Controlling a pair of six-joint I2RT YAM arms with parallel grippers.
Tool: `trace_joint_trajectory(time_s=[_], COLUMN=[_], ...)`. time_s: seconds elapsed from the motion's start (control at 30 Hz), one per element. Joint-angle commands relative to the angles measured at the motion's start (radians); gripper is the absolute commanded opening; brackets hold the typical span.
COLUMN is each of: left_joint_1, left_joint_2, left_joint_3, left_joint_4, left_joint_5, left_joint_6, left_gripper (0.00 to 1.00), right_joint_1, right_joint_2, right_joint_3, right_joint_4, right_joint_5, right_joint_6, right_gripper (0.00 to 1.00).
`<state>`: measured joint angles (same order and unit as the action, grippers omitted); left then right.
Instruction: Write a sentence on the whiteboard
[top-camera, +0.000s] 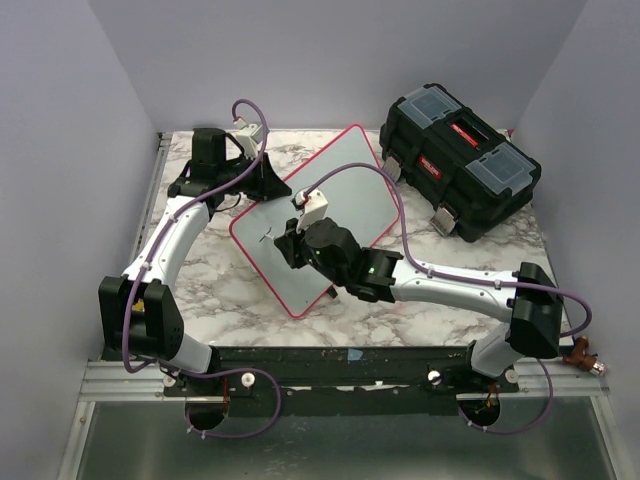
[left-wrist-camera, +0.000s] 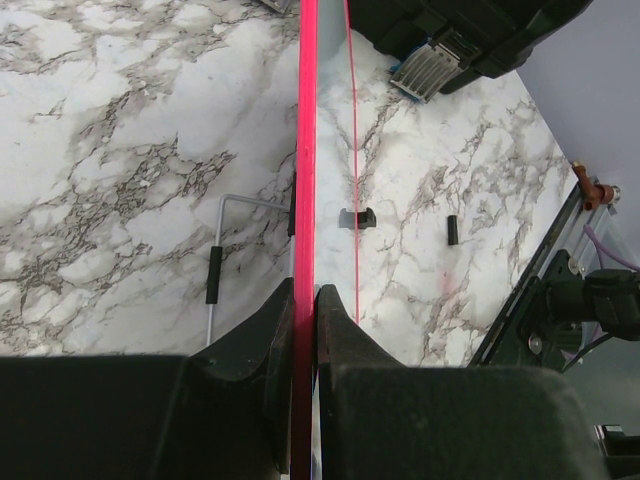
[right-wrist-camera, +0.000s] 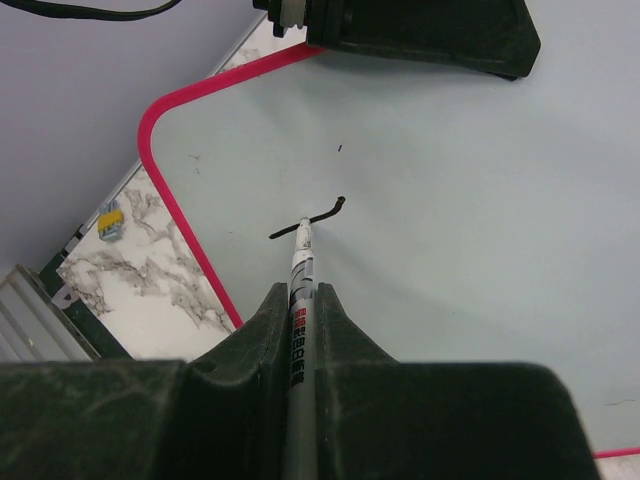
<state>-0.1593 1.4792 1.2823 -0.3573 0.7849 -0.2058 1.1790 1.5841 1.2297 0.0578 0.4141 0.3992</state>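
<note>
Whiteboard: stood tilted at mid-counter, nearer the far edge.
Left gripper: clamped on the whiteboard's red rim, steadying it.
Right gripper: clamped on a marker, tip touching the whiteboard.
Sentence: only one short hooked stroke.
Risk: the marker's pressure could pivot the whiteboard in that thin rim grip and skew the letters; the marker could also slide between the jaws.

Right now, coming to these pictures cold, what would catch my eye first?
The red-rimmed whiteboard stands tilted mid-table, its far-left edge clamped in the left jaws. The right jaws hold a marker with its tip on the board, on a short black stroke. A black toolbox sits at the far right.
</note>
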Motion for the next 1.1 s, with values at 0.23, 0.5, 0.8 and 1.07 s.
trace_joint_trajectory(time_s=[0.23, 0.5, 0.8, 1.07], left_joint_1=[-0.009, -0.011, -0.011, -0.013], left_joint_2=[-0.025, -0.027, -0.025, -0.022], left_joint_3=[-0.010, -0.012, -0.011, -0.012], left_joint_4=[0.025, 0.025, 0.024, 0.020], left_joint_5=[-0.046, -0.046, -0.049, -0.056], left_joint_6=[0.089, 0.089, 0.091, 0.095], left_gripper=[0.00, 0.00, 0.00, 0.00], right_joint_1=[0.003, 0.003, 0.002, 0.002], right_joint_2=[0.011, -0.007, -0.039, -0.123], right_joint_3=[-0.045, -0.105, -0.097, -0.122], right_joint_4=[-0.041, -0.056, -0.121, -0.138], right_joint_5=[-0.008, -0.018, -0.046, -0.074], right_joint_6=[0.027, 0.042, 0.031, 0.016], right_gripper=[0.01, 0.01, 0.01, 0.01])
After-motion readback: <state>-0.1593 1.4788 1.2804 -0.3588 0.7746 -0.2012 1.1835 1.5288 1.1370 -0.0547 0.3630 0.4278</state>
